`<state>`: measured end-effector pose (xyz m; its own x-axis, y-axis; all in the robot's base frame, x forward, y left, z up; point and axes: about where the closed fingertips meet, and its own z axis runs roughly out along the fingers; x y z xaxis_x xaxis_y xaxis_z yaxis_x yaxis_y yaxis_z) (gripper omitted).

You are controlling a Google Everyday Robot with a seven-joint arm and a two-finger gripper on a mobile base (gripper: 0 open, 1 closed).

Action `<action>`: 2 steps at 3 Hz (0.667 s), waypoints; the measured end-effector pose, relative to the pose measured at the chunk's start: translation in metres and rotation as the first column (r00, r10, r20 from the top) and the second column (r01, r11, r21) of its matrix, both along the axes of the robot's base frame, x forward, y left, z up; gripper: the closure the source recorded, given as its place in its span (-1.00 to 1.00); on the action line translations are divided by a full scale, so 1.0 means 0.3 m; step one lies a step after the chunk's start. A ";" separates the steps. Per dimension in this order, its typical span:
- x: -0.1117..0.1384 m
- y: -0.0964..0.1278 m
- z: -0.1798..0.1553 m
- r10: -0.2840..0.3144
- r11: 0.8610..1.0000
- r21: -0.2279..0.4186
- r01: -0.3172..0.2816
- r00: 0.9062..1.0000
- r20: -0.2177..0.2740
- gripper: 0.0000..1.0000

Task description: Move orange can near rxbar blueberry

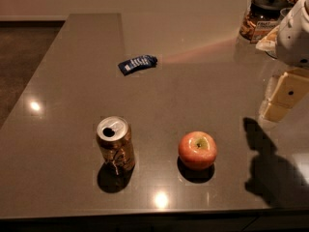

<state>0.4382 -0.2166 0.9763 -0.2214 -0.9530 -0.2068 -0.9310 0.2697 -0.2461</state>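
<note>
The orange can stands upright on the dark countertop at the front left, its silver top opened. The rxbar blueberry, a flat dark-blue wrapper with white lettering, lies farther back, well apart from the can. My gripper hangs at the right edge of the view, above the counter, far to the right of both the can and the bar. It holds nothing that I can see. Its dark shadow falls on the counter at the front right.
A red-yellow apple sits to the right of the can. A glass jar with a black lid stands at the back right. The counter's front edge runs along the bottom; its left edge drops to the floor.
</note>
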 end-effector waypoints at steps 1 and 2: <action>0.000 0.009 0.002 0.005 1.000 0.008 -0.006 1.000 0.002 -1.00; -0.007 0.091 0.020 0.057 0.995 0.081 -0.058 0.998 0.016 -1.00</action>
<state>0.4361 -0.1893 0.9822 -0.1634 -0.9440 -0.2865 -0.9424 0.2353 -0.2379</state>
